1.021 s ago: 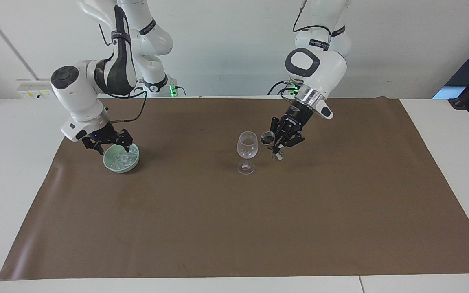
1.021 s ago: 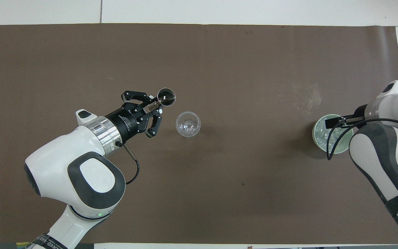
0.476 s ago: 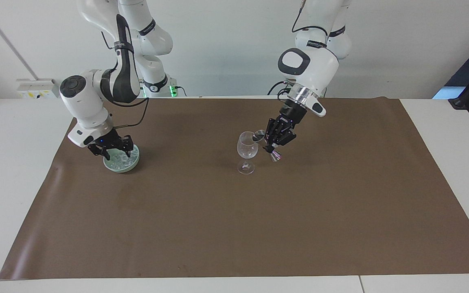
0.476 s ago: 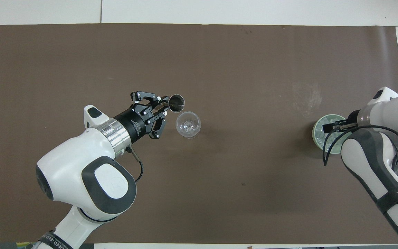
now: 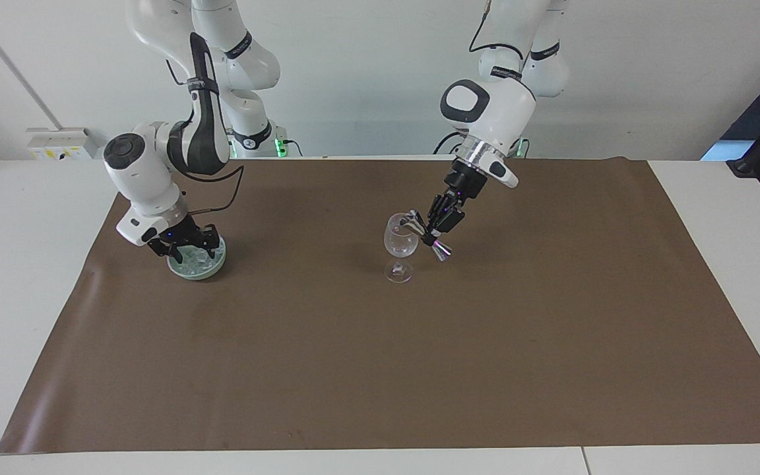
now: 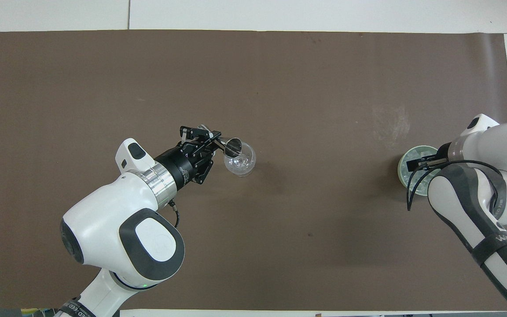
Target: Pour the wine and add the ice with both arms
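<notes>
The left gripper (image 5: 431, 232), clenched on a metal jigger (image 5: 425, 233), has tipped it over the wine glass (image 5: 400, 245), so pouring begins. The right gripper (image 5: 189, 247) has lowered into the ice bowl (image 5: 196, 270); its grip is unclear.

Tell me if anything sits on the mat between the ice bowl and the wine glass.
Nothing visible does. The mat is bare between the bowl, where the right claw is down at the ice, and the glass, where the left claw tips a jigger over its rim.

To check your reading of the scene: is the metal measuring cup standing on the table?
No, the left gripper holds the measuring cup tilted over the wine glass.
</notes>
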